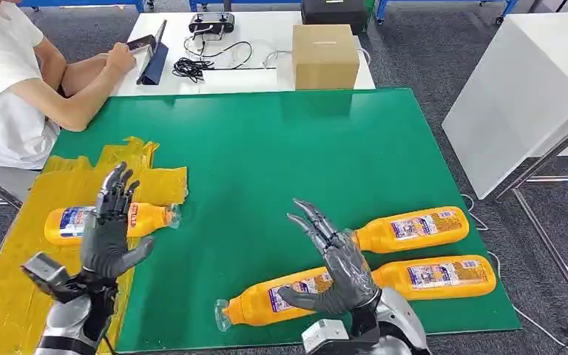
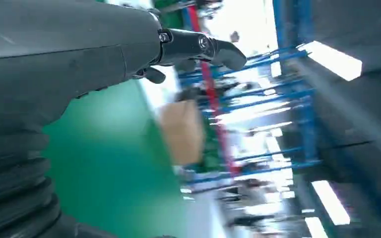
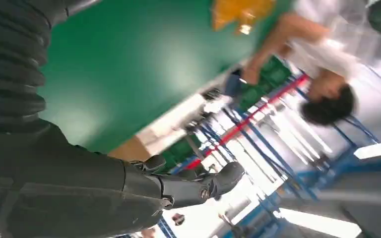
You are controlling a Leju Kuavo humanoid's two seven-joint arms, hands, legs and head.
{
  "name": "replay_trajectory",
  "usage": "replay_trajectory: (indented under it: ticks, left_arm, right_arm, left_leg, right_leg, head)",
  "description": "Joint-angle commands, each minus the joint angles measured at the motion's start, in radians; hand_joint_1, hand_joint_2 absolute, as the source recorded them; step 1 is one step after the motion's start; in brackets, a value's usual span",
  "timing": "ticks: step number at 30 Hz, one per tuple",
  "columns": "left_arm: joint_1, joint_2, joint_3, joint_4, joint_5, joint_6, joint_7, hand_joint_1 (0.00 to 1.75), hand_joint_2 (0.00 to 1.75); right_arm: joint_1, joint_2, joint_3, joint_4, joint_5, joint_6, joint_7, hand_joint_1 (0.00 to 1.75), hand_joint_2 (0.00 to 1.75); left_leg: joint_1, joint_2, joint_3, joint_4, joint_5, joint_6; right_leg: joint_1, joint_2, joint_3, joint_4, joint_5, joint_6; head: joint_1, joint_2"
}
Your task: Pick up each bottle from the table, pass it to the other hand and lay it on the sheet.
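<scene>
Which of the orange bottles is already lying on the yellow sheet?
The bottle behind the left hand, on the yellow sheet. The other three lie on bare green mat near the right hand.

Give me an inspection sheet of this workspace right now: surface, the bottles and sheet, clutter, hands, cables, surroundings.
Surface: green mat, flat on the table.
Job's things: one orange bottle lying on the yellow sheet; three bottles on the mat, nearest, middle, far.
Clutter: cardboard box on the white table behind.
Hands: left hand and right hand raised, fingers apart, holding nothing.
Cables: black cable by the box.
Surroundings: seated person; white panel.
</scene>
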Motion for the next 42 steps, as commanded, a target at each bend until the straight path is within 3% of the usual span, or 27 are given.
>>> replay_trajectory:
  ticks: [1, 10, 18, 24, 33, 34, 35, 36, 37, 38, 42]
  left_arm:
    - [0.052, -0.072, 0.1, -0.118, 0.011, -0.02, 0.002, 0.0, 1.75]
    - [0.031, -0.094, 0.102, -0.075, 0.012, -0.039, -0.002, 0.0, 1.75]
    - [0.026, -0.101, 0.106, -0.05, 0.023, -0.061, -0.005, 0.0, 1.75]
    - [0.031, -0.119, 0.103, -0.059, 0.023, -0.072, 0.001, 0.0, 1.75]
    - [0.007, -0.133, 0.077, -0.027, 0.026, -0.086, 0.018, 0.0, 1.75]
    - [0.0, -0.133, 0.071, -0.019, 0.027, -0.091, 0.022, 0.0, 1.75]
    - [-0.006, -0.134, 0.064, -0.012, 0.026, -0.091, 0.024, 0.0, 1.75]
    - [-0.011, -0.134, 0.06, -0.007, 0.026, -0.092, 0.024, 0.0, 1.75]
    - [-0.018, -0.134, 0.053, 0.003, 0.026, -0.093, 0.024, 0.0, 1.75]
    - [-0.023, -0.135, 0.048, 0.009, 0.026, -0.092, 0.025, 0.0, 1.75]
    - [-0.023, -0.135, 0.048, 0.009, 0.026, -0.092, 0.025, 0.0, 1.75]
  right_arm:
    - [0.023, -0.095, 0.004, 0.098, 0.03, 0.027, 0.015, 0.0, 1.75]
    - [-0.005, -0.18, 0.075, 0.155, 0.182, 0.075, 0.106, 0.0, 1.75]
    - [-0.024, -0.181, 0.099, 0.22, 0.241, 0.069, 0.169, 0.0, 1.75]
    - [-0.06, -0.152, 0.13, 0.313, 0.408, 0.041, 0.317, 0.0, 1.75]
    - [-0.156, -0.074, 0.166, 0.515, 0.468, 0.072, 0.38, 0.0, 1.75]
    - [-0.177, -0.063, 0.173, 0.555, 0.469, 0.08, 0.386, 0.09, 1.75]
    - [-0.203, -0.059, 0.189, 0.597, 0.475, 0.091, 0.392, 1.34, 1.75]
    - [-0.216, -0.058, 0.196, 0.618, 0.473, 0.099, 0.392, 1.75, 1.75]
    - [-0.235, -0.057, 0.202, 0.651, 0.466, 0.104, 0.39, 1.55, 1.75]
    - [-0.25, -0.054, 0.206, 0.679, 0.461, 0.108, 0.391, 1.75, 1.75]
    - [-0.25, -0.054, 0.206, 0.679, 0.461, 0.108, 0.391, 1.75, 1.75]
  left_leg:
    - [0.0, 0.0, 0.002, -0.001, -0.001, 0.0]
    - [0.0, 0.0, 0.003, -0.001, -0.001, 0.0]
    - [0.001, 0.0, 0.006, -0.002, -0.001, -0.001]
    - [0.001, 0.001, 0.006, -0.002, -0.001, -0.001]
    - [0.001, 0.002, 0.006, -0.003, -0.001, -0.001]
    - [0.001, 0.001, 0.005, -0.002, 0.0, -0.001]
    - [0.001, 0.001, 0.003, -0.002, 0.0, -0.001]
    - [0.001, 0.003, 0.008, -0.004, -0.001, -0.002]
    - [0.001, 0.001, 0.004, -0.002, 0.0, -0.001]
    - [0.001, 0.002, 0.006, -0.002, 0.0, -0.001]
    - [0.001, 0.001, 0.007, -0.001, 0.0, -0.001]
  right_leg:
    - [0.0, 0.0, 0.003, -0.002, 0.0, 0.0]
    - [0.0, 0.0, 0.004, -0.002, 0.0, 0.0]
    - [0.001, 0.0, 0.007, -0.003, 0.0, 0.0]
    - [0.001, 0.001, 0.006, -0.003, 0.0, 0.0]
    - [0.001, 0.001, 0.007, -0.004, 0.0, 0.0]
    - [0.001, 0.001, 0.006, -0.003, 0.001, 0.0]
    - [0.001, 0.001, 0.004, -0.002, 0.001, 0.0]
    - [0.002, 0.002, 0.009, -0.005, 0.001, 0.0]
    - [0.001, 0.001, 0.004, -0.002, 0.001, 0.0]
    - [0.001, 0.001, 0.006, -0.004, 0.001, 0.0]
    - [0.001, 0.0, 0.006, -0.002, 0.001, 0.0]
  head:
    - [0.0, 0.0]
    - [0.0, 0.0]
    - [0.0, 0.0]
    - [0.0, 0.0]
    - [0.0, 0.0]
    - [0.0, 0.0]
    - [0.0, 0.0]
    - [0.0, 0.0]
    - [0.0, 0.0]
    - [0.0, 0.0]
    - [0.0, 0.0]
